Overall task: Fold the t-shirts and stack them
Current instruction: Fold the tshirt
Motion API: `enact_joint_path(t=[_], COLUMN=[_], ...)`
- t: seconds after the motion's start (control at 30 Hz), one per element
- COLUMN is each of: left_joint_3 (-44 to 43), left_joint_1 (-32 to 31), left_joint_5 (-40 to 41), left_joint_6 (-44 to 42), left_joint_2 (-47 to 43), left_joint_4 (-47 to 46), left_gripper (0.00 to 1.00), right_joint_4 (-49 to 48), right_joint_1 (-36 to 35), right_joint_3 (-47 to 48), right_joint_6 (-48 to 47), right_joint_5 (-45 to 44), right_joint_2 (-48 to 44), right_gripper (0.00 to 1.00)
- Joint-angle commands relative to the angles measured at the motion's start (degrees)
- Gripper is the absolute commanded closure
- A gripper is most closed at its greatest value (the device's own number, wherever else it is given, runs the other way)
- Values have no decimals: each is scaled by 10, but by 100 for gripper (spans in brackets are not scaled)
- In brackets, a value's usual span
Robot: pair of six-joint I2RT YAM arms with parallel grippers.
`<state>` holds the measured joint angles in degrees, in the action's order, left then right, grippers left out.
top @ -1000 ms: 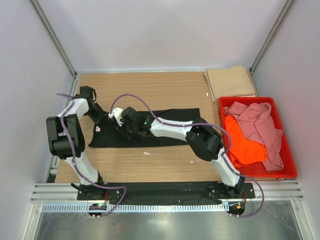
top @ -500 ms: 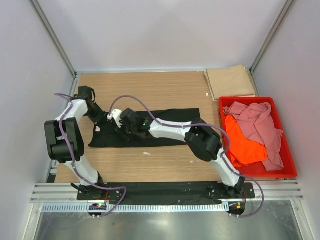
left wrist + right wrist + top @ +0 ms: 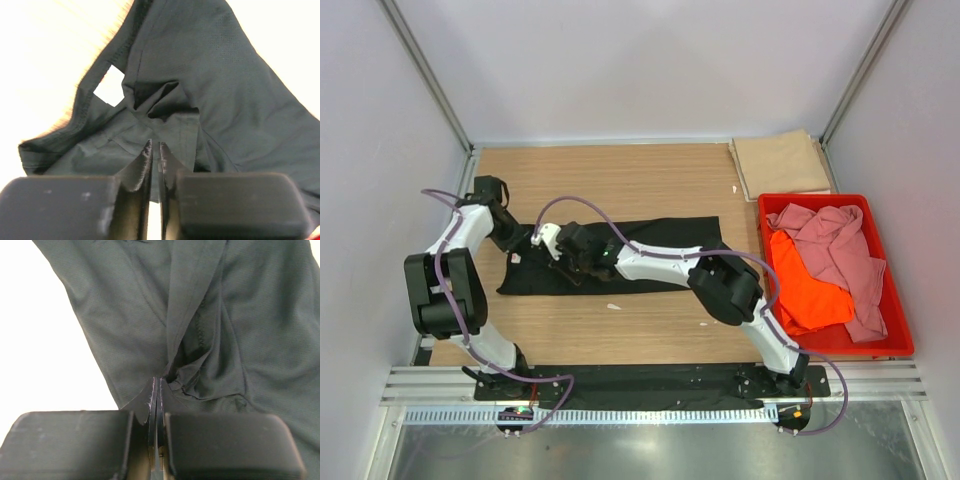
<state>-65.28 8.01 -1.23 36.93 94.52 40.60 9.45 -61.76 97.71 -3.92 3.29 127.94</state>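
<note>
A black t-shirt point(image 3: 650, 255) lies spread in a long band across the middle of the table. My left gripper point(image 3: 526, 244) is nearly shut, empty, above its left end, by the white neck label point(image 3: 111, 86); in the left wrist view the left gripper point(image 3: 155, 150) hovers over black cloth point(image 3: 220, 90). My right gripper point(image 3: 558, 260) sits close beside it and is shut on a bunched fold; the right wrist view shows the right gripper point(image 3: 159, 388) holding gathered black cloth point(image 3: 125, 315). A folded tan t-shirt point(image 3: 780, 165) lies at the back right. A pink t-shirt point(image 3: 835, 240) and an orange t-shirt point(image 3: 805, 295) lie crumpled in the crate.
A red plastic crate point(image 3: 815, 198) stands at the right edge of the table. White walls and metal frame posts enclose the table on three sides. Small white scraps lie on the wood near the shirt's front edge point(image 3: 613, 306).
The left gripper has moved a little, and the right gripper has shut on the left end of the black shirt. The rest of the shirt lies much as before.
</note>
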Motion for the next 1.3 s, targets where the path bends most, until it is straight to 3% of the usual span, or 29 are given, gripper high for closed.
enact_joint_path(t=[0.0,0.03,0.13,0.53,0.73,0.77,0.93,1.07,1.27], left_joint_3=[-12,-14,-26,-101,-156,-160,-175,-201,-225], left_joint_1=[4,4,4,41,58,59,65,71,74], left_joint_5=[15,16,16,16,-17,-20,-45,-66,-56], left_joint_6=[-7,-6,-9,-37,-50,-54,-70,-70,-68], left_joint_2=[-22,-22,-19,97,139,144,175,212,226], left_joint_4=[1,-1,-2,4,-4,-8,-31,-27,-24], left_gripper=[86,80,76,77,75,75,74,75,75], right_joint_4=[-21,-20,-18,-13,2,11,25,29,11], right_joint_1=[-9,-10,-13,-19,-14,-11,1,15,43], right_joint_3=[-6,-9,-16,-17,55,68,150,195,229], right_joint_6=[-14,-16,-21,-30,-18,-14,-2,10,23], right_joint_5=[-9,-9,-14,-54,-71,-63,-47,-41,27], right_joint_2=[-27,-27,-29,-41,-12,4,51,83,112], right_gripper=[99,99,99,99,79,69,57,50,49])
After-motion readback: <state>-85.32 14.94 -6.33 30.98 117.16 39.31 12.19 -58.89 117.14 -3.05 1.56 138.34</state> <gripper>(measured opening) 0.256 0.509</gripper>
